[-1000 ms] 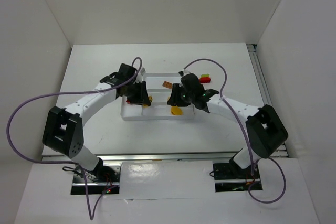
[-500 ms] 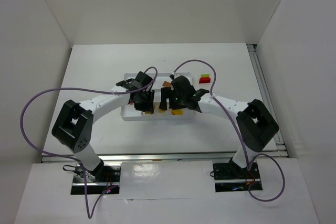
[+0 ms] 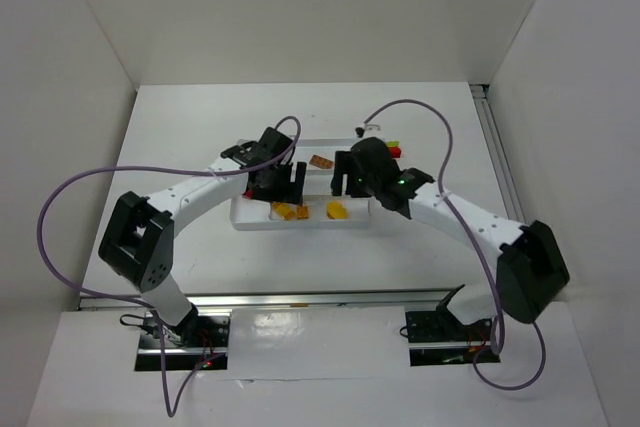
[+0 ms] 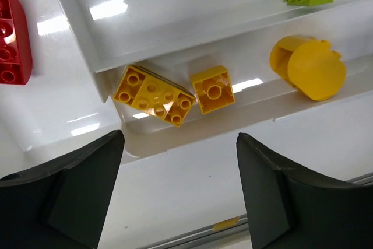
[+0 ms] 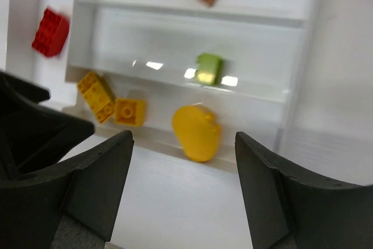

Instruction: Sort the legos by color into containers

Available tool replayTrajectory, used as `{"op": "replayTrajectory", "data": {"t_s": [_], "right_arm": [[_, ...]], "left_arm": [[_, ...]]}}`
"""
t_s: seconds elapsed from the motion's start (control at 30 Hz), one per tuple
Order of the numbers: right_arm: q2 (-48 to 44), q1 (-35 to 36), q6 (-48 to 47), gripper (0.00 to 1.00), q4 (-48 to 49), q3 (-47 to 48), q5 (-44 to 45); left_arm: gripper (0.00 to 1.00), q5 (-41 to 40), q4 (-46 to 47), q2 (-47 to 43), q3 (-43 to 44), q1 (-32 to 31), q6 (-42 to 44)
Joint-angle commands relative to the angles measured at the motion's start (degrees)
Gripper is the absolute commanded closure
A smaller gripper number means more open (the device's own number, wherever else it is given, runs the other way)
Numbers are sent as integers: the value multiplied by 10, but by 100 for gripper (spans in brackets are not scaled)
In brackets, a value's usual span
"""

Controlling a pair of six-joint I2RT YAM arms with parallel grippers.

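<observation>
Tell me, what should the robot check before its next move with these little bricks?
1. Left gripper open and empty: ok.
2. Right gripper open and empty: ok.
3. Three yellow legos share one compartment: ok.
4. Lime green lego alone in its section: ok.
5. Every lego inside the tray: not ok; a red one lies on the table beside it.

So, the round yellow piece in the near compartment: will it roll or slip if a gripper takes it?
The round yellow piece seems to lie on its side, so a nudge would probably roll it along the tray floor. It looks glossy and rigid, so a pinch may slip on the curved wall; its flat ends seem safer to grip.
</observation>
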Motion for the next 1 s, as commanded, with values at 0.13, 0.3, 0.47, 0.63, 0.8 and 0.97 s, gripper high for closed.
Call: {"op": "replayTrajectory", "data": {"t_s": [0.13, 0.3, 0.47, 0.63, 0.8, 0.97], "right_arm": [[-95, -103, 2, 21, -72, -38, 73], [-50, -175, -11, 16, -84, 7, 60], [69, -230, -16, 4, -91, 92, 60], [150, -248, 13, 4, -64, 151, 51], [272, -253, 63, 4, -131, 250, 106], [346, -253, 136, 4, -145, 311, 138]], "left_arm": [[12, -45, -40, -56, 42, -3, 3], [12, -70, -52, -127, 74, -3, 3], [8, -45, -27, -178, 69, -3, 16], [9, -19, -27, -183, 58, 2, 16], [9, -8, -21, -178, 47, 2, 16], [10, -2, -15, -172, 42, 2, 16]]}}
